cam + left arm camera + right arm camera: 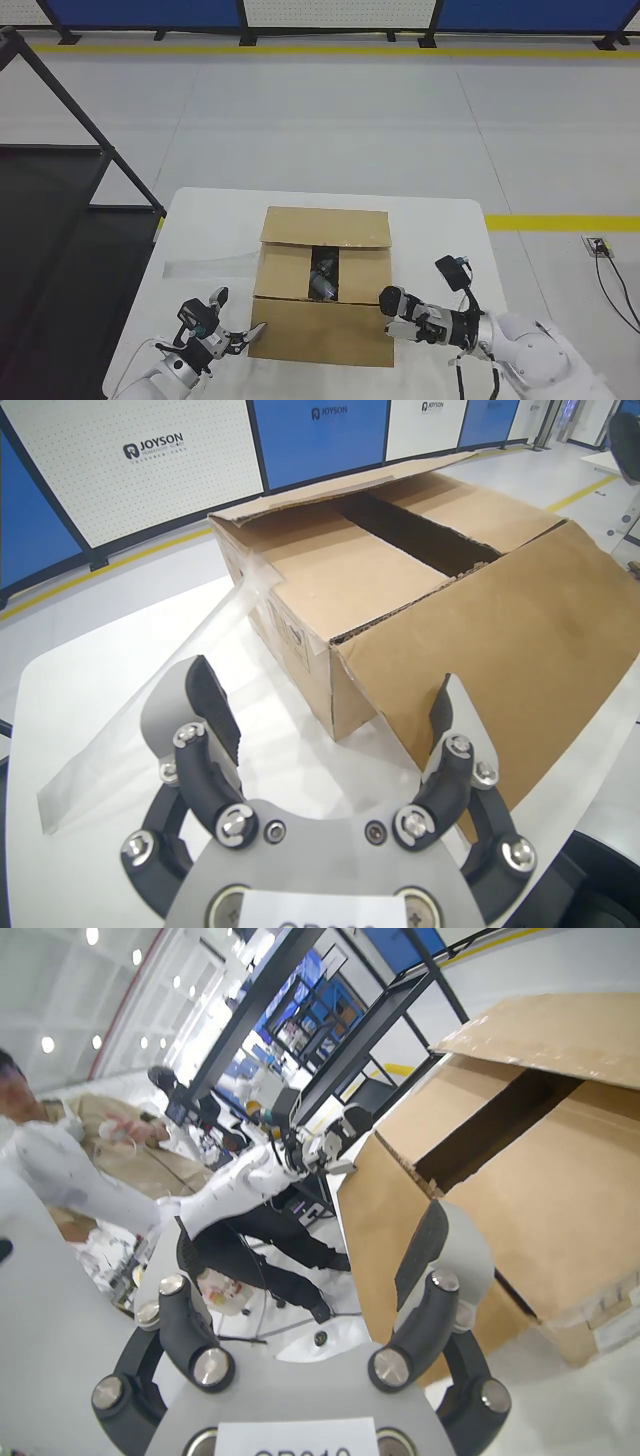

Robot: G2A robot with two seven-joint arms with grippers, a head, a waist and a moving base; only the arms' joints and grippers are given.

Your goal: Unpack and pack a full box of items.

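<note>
A brown cardboard box (pixel 300 272) stands in the middle of the white table (pixel 210 220). Its top flaps are parted, and a dark gap shows several grey items (pixel 324 276) inside. The near flap (pixel 320 332) leans out toward me. My left gripper (pixel 238 313) is open at the box's near left corner; in the left wrist view the gripper (pixel 330 705) has that corner of the box (pixel 350 580) just ahead of its fingers. My right gripper (pixel 392 310) is open at the near flap's right edge. In the right wrist view the gripper (pixel 305 1253) has one finger (pixel 425 1248) against the flap (pixel 380 1238).
A strip of clear tape (pixel 140 720) trails from the box across the table to the left (pixel 200 266). A black metal rack (pixel 60 230) stands beside the table's left side. Bare table lies left and right of the box.
</note>
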